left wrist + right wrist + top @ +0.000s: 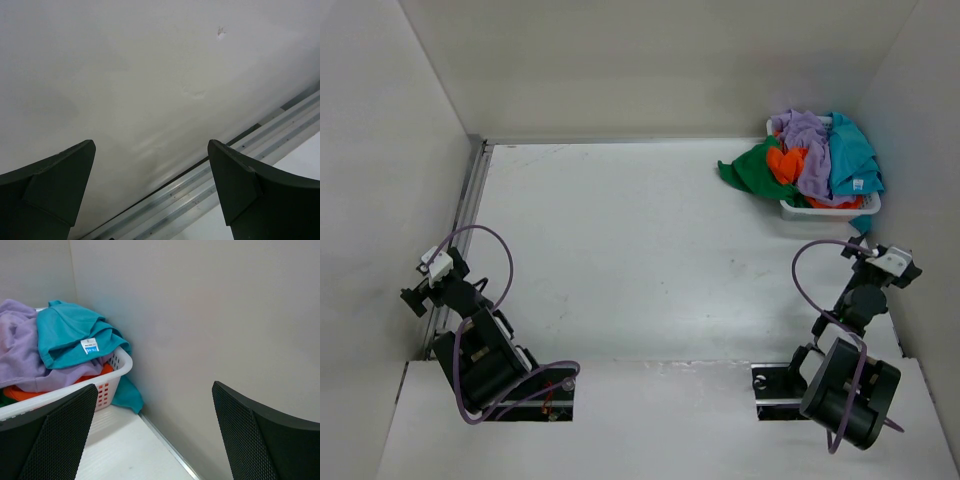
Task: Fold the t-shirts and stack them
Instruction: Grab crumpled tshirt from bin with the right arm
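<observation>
Fingers (55, 192) of the left gripper (151, 146) stand fully apart, holding nothing. Right gripper (155, 387) likewise spread wide and empty. T-shirts (817, 160), orange, lavender, green and teal, lie heaped unfolded in the white basket (119, 365) at the far right corner of the table (620, 260).

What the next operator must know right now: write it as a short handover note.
Left gripper: open, holding nothing, facing the left wall.
Right gripper: open, holding nothing, facing the basket and the right wall.
Things: teal shirt, purple shirt, orange shirt and green shirt lie heaped and unfolded in the white basket at the table's far right corner. The green shirt spills over the basket's left side.
Done: nothing folded or stacked.
Left: pull out, fold and stack all four.
</observation>
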